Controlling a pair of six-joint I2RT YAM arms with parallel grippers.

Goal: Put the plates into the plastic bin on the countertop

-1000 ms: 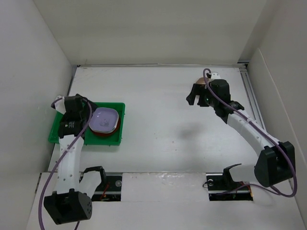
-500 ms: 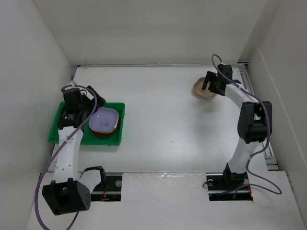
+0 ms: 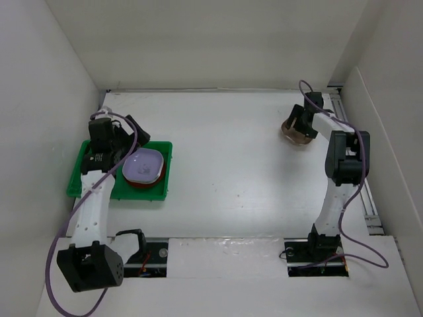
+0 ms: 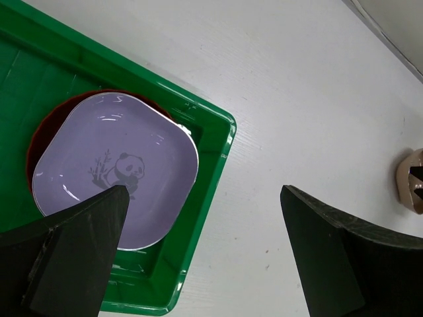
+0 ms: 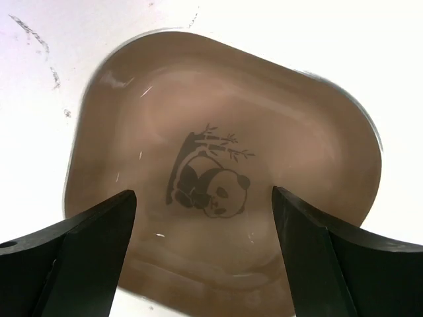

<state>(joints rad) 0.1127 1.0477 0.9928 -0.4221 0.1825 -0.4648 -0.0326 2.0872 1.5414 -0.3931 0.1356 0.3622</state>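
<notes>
A lavender plate [image 4: 115, 175] with a panda print lies on a round red-brown plate [image 4: 39, 132] inside the green plastic bin [image 4: 208, 172]. From above, the lavender plate [image 3: 143, 165] fills the right half of the bin [image 3: 142, 193]. My left gripper [image 3: 135, 130] hovers open over the bin's far right corner and holds nothing; in its own view the left gripper [image 4: 205, 251] spans the bin wall. A tan-pink plate [image 5: 218, 165] lies on the countertop [image 3: 225, 152] at the back right. My right gripper [image 5: 205, 251] hangs open just over it, both fingers above the dish.
White walls close in the countertop on the left, back and right. A metal rail [image 3: 348, 132] runs along the right edge beside the tan-pink plate [image 3: 295, 137]. Both arm bases sit at the near edge. The bin's left half lies under my left arm.
My right arm swung to the back right corner and came down over the tan-pink plate, its jaws narrowing slightly. My left gripper drew back toward the bin's far edge.
</notes>
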